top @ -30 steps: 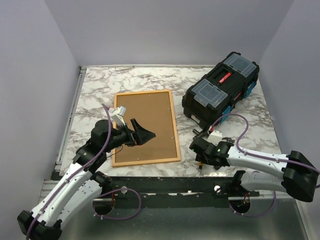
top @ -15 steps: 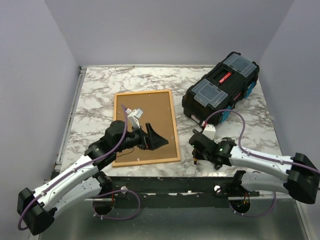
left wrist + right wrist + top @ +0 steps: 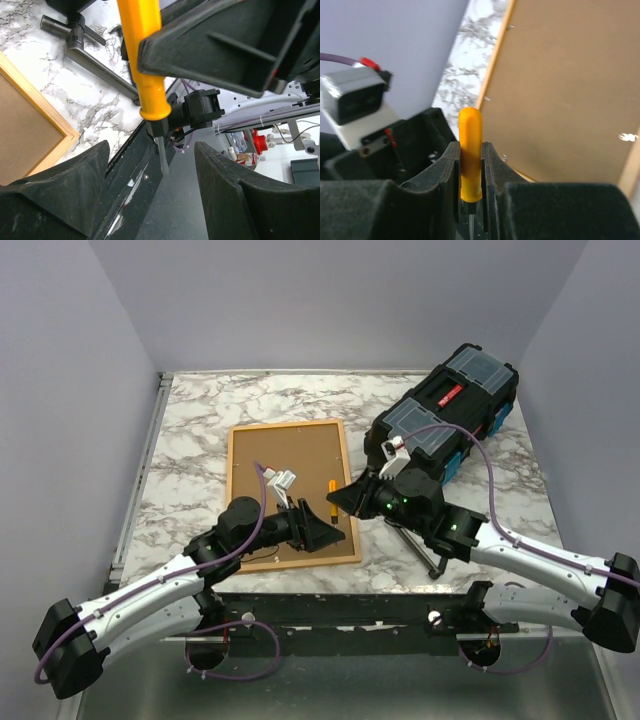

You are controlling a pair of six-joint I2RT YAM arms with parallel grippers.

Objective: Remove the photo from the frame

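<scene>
Top external view: the frame lies face down on the marble table, its light wood back border upward. The photo sits inside it with only its brown backing showing, so the picture side is hidden. A black toolbox stands at the rear right, close beside the frame. A dark metal tool lies on the table near the right arm.

The right gripper hangs over the frame's right border, its jaws clamped on the yellow handle of a screwdriver. The right wrist view shows that handle pinched between the two fingers. The left gripper hovers at the near right corner of the frame. In its wrist view the jaws stand apart and hold nothing, with the screwdriver's blade hanging in the gap.

Tiny metal tabs show along the inner edge of the border, and they probably pin the backing in. The board looks thin, light and fairly stiff, yet it would likely bend or crease if levered hard at one spot. It seems to sit flush, so no edge is free to pinch. A sensible hold is at a corner or long edge once that edge is lifted, while the other arm steadies the light frame, which would otherwise slide on the smooth marble.
</scene>
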